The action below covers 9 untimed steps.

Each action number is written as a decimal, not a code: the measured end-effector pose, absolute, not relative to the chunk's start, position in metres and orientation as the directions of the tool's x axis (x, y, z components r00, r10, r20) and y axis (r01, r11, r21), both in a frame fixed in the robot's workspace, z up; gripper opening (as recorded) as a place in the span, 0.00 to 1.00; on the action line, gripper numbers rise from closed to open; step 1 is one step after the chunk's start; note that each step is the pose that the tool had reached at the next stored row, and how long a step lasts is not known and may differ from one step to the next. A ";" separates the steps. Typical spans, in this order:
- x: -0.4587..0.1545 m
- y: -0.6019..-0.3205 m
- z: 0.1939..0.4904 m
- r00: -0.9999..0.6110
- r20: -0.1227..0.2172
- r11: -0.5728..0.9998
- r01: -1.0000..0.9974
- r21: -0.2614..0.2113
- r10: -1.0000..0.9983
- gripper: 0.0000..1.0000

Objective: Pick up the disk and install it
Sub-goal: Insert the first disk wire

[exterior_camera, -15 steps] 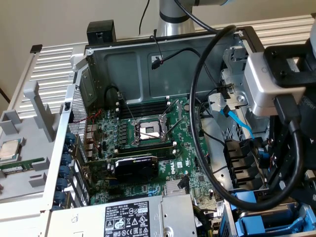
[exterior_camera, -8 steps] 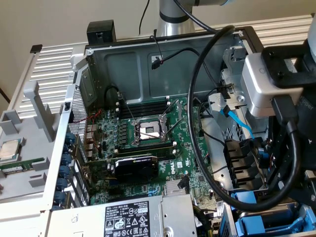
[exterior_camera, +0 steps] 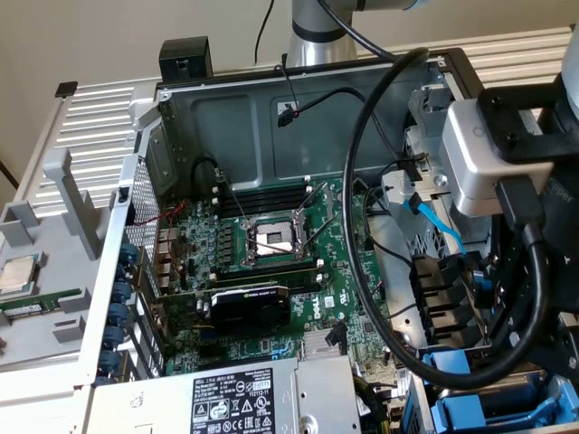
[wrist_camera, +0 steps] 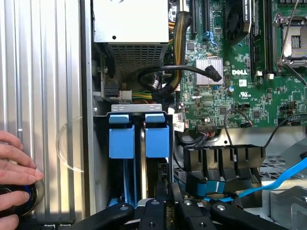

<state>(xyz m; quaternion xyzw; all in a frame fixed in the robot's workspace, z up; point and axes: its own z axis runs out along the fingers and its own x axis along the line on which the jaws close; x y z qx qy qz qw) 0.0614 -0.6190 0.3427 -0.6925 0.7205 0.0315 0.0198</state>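
— Gripper (wrist_camera: 168,190): how is it set?
— Jaws narrow. They seem pinched on the near end of the disk (wrist_camera: 157,141), which sits straight ahead of the fingers.
— How does it lie?
— On edge, with its long axis running away from the gripper into the bay (wrist_camera: 139,109), just beside a second blue carrier (wrist_camera: 121,141).
— Room?
— Tight, I'd judge. The metal walls hug both carriers and a blue cable (wrist_camera: 280,176) is near. A person's hand (wrist_camera: 14,177) rests on the ribbed table (wrist_camera: 48,72), well apart.
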 end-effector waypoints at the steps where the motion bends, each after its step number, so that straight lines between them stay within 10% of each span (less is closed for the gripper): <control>1: 0.061 -0.619 0.343 -0.040 -0.072 0.039 -0.999 0.018 -0.997 0.16; 9: 0.061 -0.618 0.342 -0.040 -0.072 0.039 -0.999 0.018 -0.997 0.16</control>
